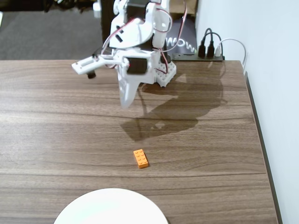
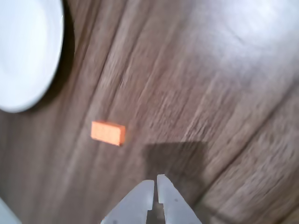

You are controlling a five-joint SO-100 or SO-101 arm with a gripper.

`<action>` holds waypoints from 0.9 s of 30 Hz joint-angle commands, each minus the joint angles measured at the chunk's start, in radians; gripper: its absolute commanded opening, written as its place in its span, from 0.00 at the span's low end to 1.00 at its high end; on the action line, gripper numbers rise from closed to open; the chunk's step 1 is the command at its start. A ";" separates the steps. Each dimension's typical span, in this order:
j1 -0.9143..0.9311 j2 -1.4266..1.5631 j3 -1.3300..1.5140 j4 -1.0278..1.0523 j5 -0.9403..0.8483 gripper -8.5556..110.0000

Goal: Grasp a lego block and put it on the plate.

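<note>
The orange lego block [image 1: 140, 158] lies flat on the wooden table, in front of the arm; in the wrist view the lego block [image 2: 108, 132] shows left of centre, blurred. The white plate [image 1: 110, 208] sits at the table's front edge, partly cut off, and fills the wrist view's upper left corner as the plate [image 2: 25, 51]. My white gripper [image 1: 125, 103] hangs above the table behind the block, pointing down. In the wrist view the gripper [image 2: 155, 180] has its two fingertips nearly touching, shut with nothing between them, right of and short of the block.
The arm's base [image 1: 161, 74] stands at the table's back edge. Black and white cables [image 1: 216, 46] plug in behind it on the right. The table's right edge [image 1: 259, 140] runs along a white wall. The arm's shadow [image 1: 159, 123] falls on the wood behind the block.
</note>
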 commanded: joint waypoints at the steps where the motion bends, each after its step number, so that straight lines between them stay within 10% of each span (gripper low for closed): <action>1: 0.035 -0.046 -0.064 -0.018 -0.178 0.08; 16: 0.135 -0.252 -0.232 -0.061 -0.821 0.08; 27: -0.008 -0.416 -0.439 -0.028 -0.838 0.08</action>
